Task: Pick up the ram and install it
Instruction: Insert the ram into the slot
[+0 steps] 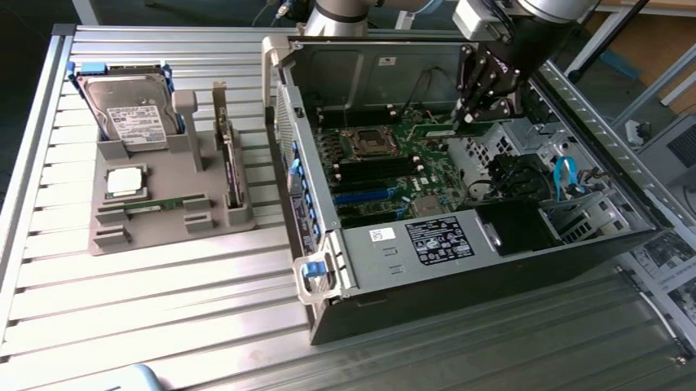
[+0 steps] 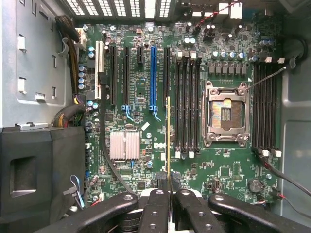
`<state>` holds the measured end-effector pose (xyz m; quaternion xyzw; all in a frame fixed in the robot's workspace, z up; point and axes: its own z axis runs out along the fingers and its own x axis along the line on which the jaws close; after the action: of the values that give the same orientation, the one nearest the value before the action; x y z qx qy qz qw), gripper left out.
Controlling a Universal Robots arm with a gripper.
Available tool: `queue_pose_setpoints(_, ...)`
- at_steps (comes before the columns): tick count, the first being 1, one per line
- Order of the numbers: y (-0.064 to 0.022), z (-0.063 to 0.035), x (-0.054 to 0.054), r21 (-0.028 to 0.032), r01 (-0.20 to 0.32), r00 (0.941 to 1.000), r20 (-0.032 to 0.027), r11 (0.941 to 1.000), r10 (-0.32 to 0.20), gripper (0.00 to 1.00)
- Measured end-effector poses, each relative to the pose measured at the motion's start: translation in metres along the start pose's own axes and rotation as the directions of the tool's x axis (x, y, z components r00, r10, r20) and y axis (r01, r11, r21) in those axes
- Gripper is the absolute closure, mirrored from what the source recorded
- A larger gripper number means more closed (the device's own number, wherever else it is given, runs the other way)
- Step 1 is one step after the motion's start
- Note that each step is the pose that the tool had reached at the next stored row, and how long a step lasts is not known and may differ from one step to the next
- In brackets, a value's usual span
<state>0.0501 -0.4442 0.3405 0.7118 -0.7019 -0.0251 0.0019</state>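
Finding: end effector [image 2: 168,188] is clamped nearly closed on the ram [image 2: 168,136], held edge-on over the motherboard [image 2: 228,170] inside the case [image 1: 478,277], just beside the memory slots [image 2: 187,107]; judged risk is that any offset or tilt jams the stick against slot walls.

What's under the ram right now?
The motherboard, beside the black memory slots. The fingers, shut on the ram, cover the board near its held end.
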Motion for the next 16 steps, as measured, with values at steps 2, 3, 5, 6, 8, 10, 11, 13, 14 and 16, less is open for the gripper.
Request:
queue_pose_setpoints(2, 0.0, 0.0003, 0.0, 0.0, 0.0, 1.0, 0.0, 1.0, 0.0, 0.88)
queue_pose_setpoints(3, 0.0, 0.0005, 0.0, 0.0, 0.0, 1.0, 0.0, 1.0, 0.0, 0.88)
queue_pose_setpoints(5, 0.0, 0.0008, 0.0, 0.0, 0.0, 1.0, 0.0, 1.0, 0.0, 0.88)
queue_pose_setpoints(6, 0.0, 0.0011, 0.0, 0.0, 0.0, 1.0, 0.0, 1.0, 0.0, 0.88)
queue_pose_setpoints(8, 0.0, 0.0015, 0.0001, 0.0, 0.0, 1.0, 0.0, 1.0, 0.0, 0.88)
queue_pose_setpoints(10, 0.0, 0.0019, 0.0001, 0.0, 0.0, 1.0, 0.0, 1.0, 0.0, 0.88)
queue_pose_setpoints(11, 0.0, 0.002, 0.0001, 0.0, 0.0, 1.0, 0.0, 1.0, 0.0, 0.88)
queue_pose_setpoints(13, 0.0, 0.0025, 0.0001, 0.0, 0.0, 1.0, 0.0001, 1.0, 0.0, 0.88)
queue_pose_setpoints(14, 0.0, 0.0027, 0.0001, 0.0, 0.0, 1.0, 0.0001, 1.0, 0.0, 0.88)
queue_pose_setpoints(16, 0.0, 0.0032, 0.0001, 0.0, 0.0, 1.0, 0.0, 1.0, 0.0, 0.88)
